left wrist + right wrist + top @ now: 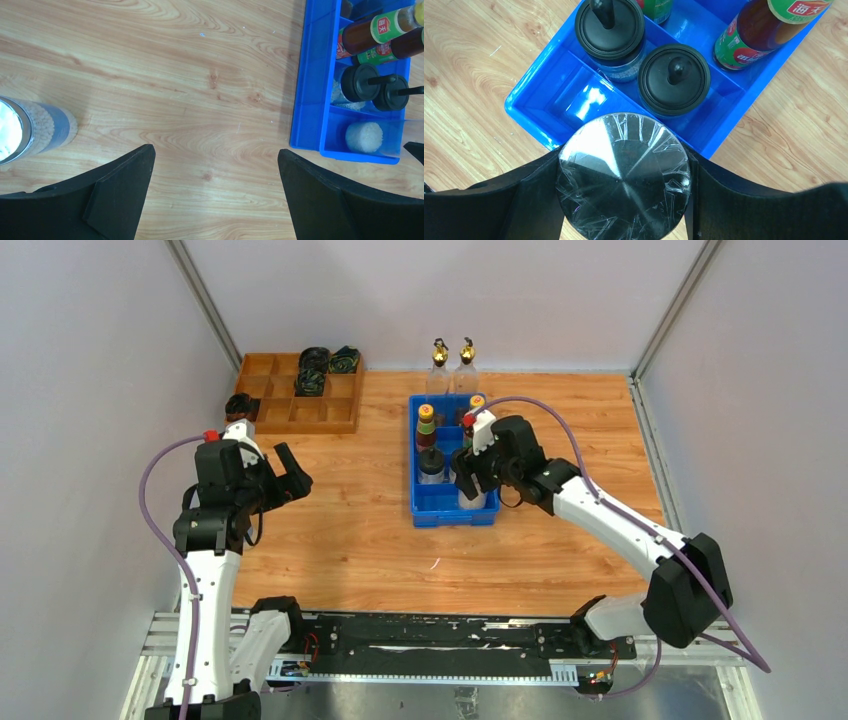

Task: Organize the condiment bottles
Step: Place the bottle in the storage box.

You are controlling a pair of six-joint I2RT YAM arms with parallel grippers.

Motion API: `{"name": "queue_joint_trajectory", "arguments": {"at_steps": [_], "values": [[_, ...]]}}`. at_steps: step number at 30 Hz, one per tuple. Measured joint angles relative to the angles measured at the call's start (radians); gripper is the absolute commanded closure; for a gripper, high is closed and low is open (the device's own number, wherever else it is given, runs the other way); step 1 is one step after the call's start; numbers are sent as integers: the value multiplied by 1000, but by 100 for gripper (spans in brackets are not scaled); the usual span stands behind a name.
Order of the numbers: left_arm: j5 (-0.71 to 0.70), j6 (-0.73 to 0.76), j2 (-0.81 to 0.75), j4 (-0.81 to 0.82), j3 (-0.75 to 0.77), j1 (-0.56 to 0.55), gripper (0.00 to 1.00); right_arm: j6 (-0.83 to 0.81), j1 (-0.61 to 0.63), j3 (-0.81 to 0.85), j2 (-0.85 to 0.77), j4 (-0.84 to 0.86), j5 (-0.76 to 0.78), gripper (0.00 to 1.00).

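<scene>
A blue bin stands mid-table. It holds two dark bottles with yellow caps and green labels and two black-capped jars. My right gripper is shut on a silver-lidded shaker at the bin's near right compartment. The shaker's white body shows in the left wrist view. Two tall clear gold-spouted bottles stand behind the bin. My left gripper is open and empty over bare wood. A second silver-lidded shaker stands to its left on the table.
A wooden compartment tray sits at the back left with black cable coils in it. Another black coil lies by its left edge. Grey walls close in the table on three sides.
</scene>
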Motion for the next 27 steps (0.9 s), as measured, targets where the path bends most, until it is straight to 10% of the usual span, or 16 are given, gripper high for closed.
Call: {"name": "queue_joint_trajectory", "arguments": {"at_steps": [7, 18, 27], "values": [[0, 0, 0, 0, 0, 0, 0, 20, -1, -38, 13, 43, 4, 48], [3, 6, 3, 0, 0, 0, 0, 52, -4, -56, 50, 58, 13, 0], [-13, 45, 65, -9, 31, -5, 0, 80, -4, -18, -47, -71, 64, 0]]}}
